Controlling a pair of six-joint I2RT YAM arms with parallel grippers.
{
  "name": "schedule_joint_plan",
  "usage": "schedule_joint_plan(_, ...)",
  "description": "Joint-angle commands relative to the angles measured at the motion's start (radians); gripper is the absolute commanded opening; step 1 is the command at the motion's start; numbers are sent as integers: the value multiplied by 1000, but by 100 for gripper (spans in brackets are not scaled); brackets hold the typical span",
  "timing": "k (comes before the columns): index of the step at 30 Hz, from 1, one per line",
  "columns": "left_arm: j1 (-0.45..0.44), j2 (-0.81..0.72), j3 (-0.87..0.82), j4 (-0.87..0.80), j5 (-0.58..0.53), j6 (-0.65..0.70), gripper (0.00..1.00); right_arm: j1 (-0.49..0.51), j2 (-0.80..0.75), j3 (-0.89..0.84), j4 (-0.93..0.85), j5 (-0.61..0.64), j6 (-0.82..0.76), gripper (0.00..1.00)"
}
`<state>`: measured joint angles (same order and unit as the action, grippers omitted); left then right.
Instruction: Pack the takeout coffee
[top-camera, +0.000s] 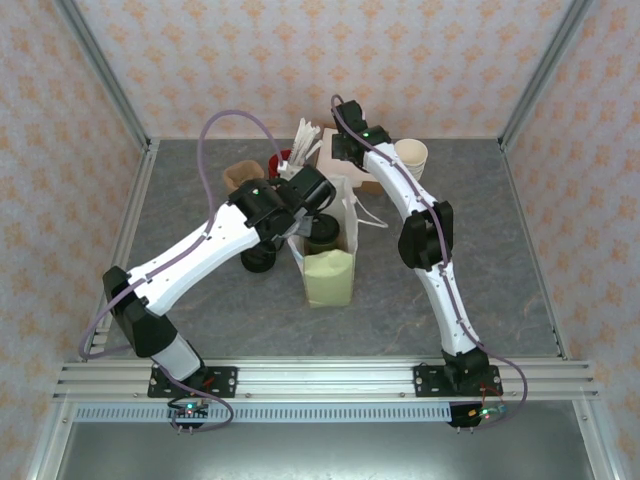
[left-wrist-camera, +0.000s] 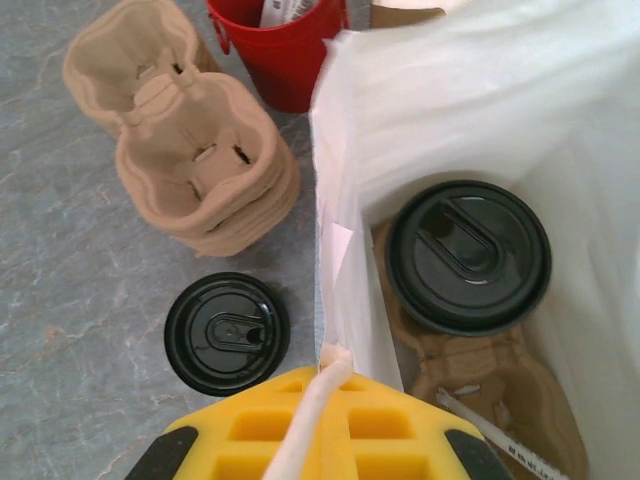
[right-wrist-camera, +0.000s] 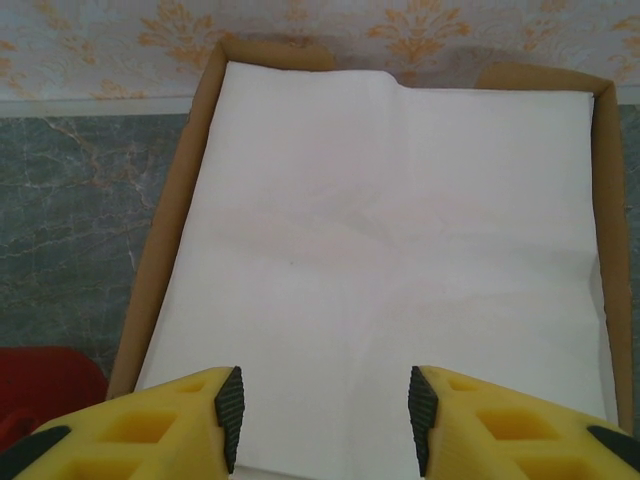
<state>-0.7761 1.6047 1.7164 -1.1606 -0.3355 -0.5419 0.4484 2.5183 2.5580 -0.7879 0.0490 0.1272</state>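
Far left on the table, a stack of brown pulp carriers (left-wrist-camera: 180, 150) is sitting just beside a red bucket (left-wrist-camera: 280, 50). A squat pile of black lids (left-wrist-camera: 227, 333) is lying in front of them, close against the white bag (left-wrist-camera: 480, 100). The left gripper (left-wrist-camera: 322, 380) is pinching shut on the bag handle (left-wrist-camera: 300, 430), a white strip running up to the bag's rim. Inside the bag the takeout coffee (left-wrist-camera: 468, 255), capped with a black lid, is sitting in a pulp tray (left-wrist-camera: 490, 380), and the bag wall is screening its sides. Further right and back, the right gripper (right-wrist-camera: 325, 420) is hanging with jaws apart, gripping nothing, over a cardboard box (right-wrist-camera: 165, 230) of white sheets (right-wrist-camera: 390, 250). A stack of cream cups (top-camera: 411, 155) is standing beside that box.
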Motion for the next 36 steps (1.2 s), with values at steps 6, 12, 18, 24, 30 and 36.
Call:
schedule_joint_plan(6, 59, -82, -50, 2, -50, 41, 5, -2, 53, 60, 70, 47, 12, 52)
schedule_joint_plan(12, 70, -99, -54, 2, -19, 48, 6, -3, 105, 69, 85, 77, 24, 54)
schedule_joint_plan(18, 70, -143, -55, 20, 52, 46, 30, -6, 147, 67, 99, 110, 31, 56)
schedule_joint_plan(24, 71, -201, -41, 41, 144, 60, 46, -6, 166, 62, 113, 123, 28, 58)
schedule_joint_plan(30, 71, -240, -16, 32, 180, 58, 51, -13, 183, 62, 116, 151, 43, 62)
schedule_joint_plan(36, 70, -271, 18, 45, 284, 39, 53, -22, 200, 62, 110, 164, 64, 64)
